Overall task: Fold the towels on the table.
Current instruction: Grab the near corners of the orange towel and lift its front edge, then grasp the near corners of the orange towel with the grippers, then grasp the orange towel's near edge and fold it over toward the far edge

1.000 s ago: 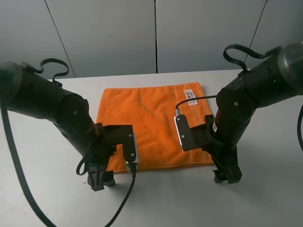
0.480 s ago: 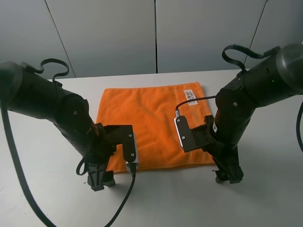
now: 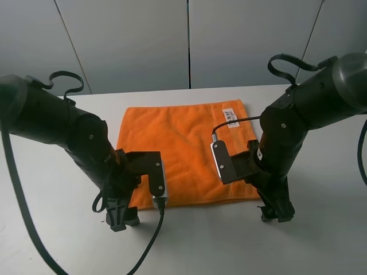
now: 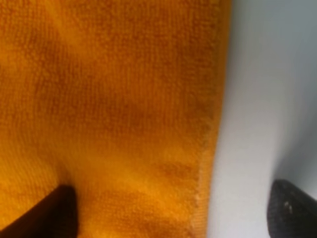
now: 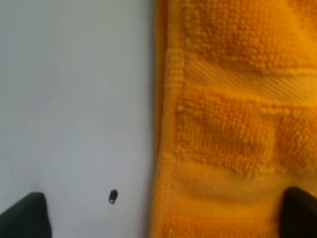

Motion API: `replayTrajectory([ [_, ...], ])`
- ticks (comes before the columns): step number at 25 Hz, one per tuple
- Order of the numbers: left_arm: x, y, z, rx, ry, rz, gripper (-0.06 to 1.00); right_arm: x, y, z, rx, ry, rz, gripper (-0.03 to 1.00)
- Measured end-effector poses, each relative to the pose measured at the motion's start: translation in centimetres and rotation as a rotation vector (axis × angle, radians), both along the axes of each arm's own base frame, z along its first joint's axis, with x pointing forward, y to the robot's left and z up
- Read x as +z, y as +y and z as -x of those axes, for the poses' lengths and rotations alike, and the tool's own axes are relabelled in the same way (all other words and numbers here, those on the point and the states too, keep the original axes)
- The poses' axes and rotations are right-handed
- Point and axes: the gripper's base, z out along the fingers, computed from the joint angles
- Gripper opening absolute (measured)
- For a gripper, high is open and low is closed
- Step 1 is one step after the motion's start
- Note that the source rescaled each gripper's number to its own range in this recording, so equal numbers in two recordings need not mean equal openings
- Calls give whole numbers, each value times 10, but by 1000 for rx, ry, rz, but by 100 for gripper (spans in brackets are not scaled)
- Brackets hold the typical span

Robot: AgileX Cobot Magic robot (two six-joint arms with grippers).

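The orange towel (image 3: 183, 146) lies flat on the white table (image 3: 321, 240), its white label (image 3: 230, 116) at the far right corner. My left gripper (image 3: 121, 217) is down at the towel's near left corner. In the left wrist view the left gripper (image 4: 171, 213) is open and straddles the towel's (image 4: 109, 109) near edge, one finger over cloth, the other over table (image 4: 267, 89). My right gripper (image 3: 277, 212) is down at the near right corner. In the right wrist view the right gripper (image 5: 162, 213) is open across the woven-band hem of the towel (image 5: 233, 119).
A tiny dark speck (image 5: 113, 196) marks the table (image 5: 74, 99) beside the hem. Camera cables hang from both wrists, the left one (image 3: 150, 240) trailing over the table's front. A grey panelled wall (image 3: 189, 40) stands behind the table.
Both arms and the towel look unchanged.
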Motion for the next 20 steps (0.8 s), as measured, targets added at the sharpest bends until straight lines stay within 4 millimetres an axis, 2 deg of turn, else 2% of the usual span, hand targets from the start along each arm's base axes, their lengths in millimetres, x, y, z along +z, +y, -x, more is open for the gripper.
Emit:
replayTrajectory([
  [2,0,0,-1,1,-6,4,79,0,0,0,0,0,0,97],
  [3,0,0,-1,1,-9,5,68,0,0,0,0,3,3,90],
  [4,0,-1,-1,2,-17,10,52,0,0,1,1,3,3,78],
  [6,0,-2,-3,-2,-41,20,12,-1,1,-1,8,-12,-6,41],
  [7,0,-2,-4,-7,-48,21,5,-1,2,-2,15,-26,-16,15],
  [8,0,-2,-4,-11,-49,19,2,-2,3,-4,24,-39,-22,2],
  [15,0,-1,-4,-20,-53,15,1,1,3,-5,30,-53,-28,0],
  [20,7,2,0,-3,-29,4,1,15,2,-3,27,-86,-50,0],
])
